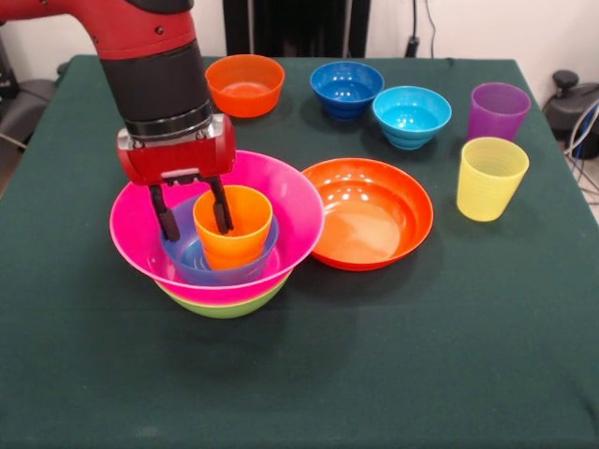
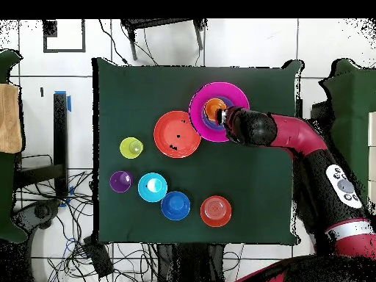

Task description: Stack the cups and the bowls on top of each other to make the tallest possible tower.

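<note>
The tower stands at the front view's left: a lime green bowl [image 1: 225, 304] holds the big pink bowl [image 1: 292, 201], a small blue bowl [image 1: 187, 264] and the orange cup [image 1: 239, 245], upright on top. My gripper [image 1: 195, 217] is open and straddles the cup's left wall, one finger inside the cup and one outside it. The overhead view shows the gripper [image 2: 224, 116] over the pink bowl [image 2: 200, 117]. The shallow orange bowl [image 1: 367, 213] touches the tower's right side. The yellow cup [image 1: 490, 178] and purple cup [image 1: 498, 110] stand at the right.
A small orange bowl [image 1: 245, 84], a dark blue bowl [image 1: 346, 89] and a cyan bowl [image 1: 412, 115] stand in a row at the far side, on the green tablecloth [image 1: 393, 355]. My arm [image 2: 294, 136] reaches in across the table's edge.
</note>
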Available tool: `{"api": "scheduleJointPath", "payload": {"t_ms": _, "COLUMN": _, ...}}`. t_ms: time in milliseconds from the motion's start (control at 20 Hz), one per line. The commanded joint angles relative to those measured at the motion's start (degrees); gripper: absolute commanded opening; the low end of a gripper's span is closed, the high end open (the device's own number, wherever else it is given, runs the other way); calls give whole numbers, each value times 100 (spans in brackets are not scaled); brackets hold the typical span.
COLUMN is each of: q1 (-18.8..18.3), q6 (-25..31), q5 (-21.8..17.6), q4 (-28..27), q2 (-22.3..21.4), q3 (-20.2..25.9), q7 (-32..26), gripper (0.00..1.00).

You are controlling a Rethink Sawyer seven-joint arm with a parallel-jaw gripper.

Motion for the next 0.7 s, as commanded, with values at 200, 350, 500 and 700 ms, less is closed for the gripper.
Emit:
{"api": "scheduleJointPath", "payload": {"t_ms": 200, "q1": -72, "q6": 718, "q5": 243, "q4": 1232, "q2": -1269, "q3": 114, "q7": -290, "gripper": 100}}
{"api": "scheduleJointPath", "payload": {"t_ms": 350, "q1": -230, "q6": 1148, "q5": 721, "q4": 1902, "q2": -2052, "q3": 243, "q7": -206, "gripper": 100}}
{"api": "scheduleJointPath", "payload": {"t_ms": 500, "q1": -293, "q6": 1038, "q5": 865, "q4": 2222, "q2": -2324, "q3": 304, "q7": -155, "gripper": 100}}
{"api": "scheduleJointPath", "payload": {"t_ms": 700, "q1": -458, "q6": 1663, "q5": 1422, "q4": 2547, "q2": -3133, "q3": 453, "q7": -394, "gripper": 100}}
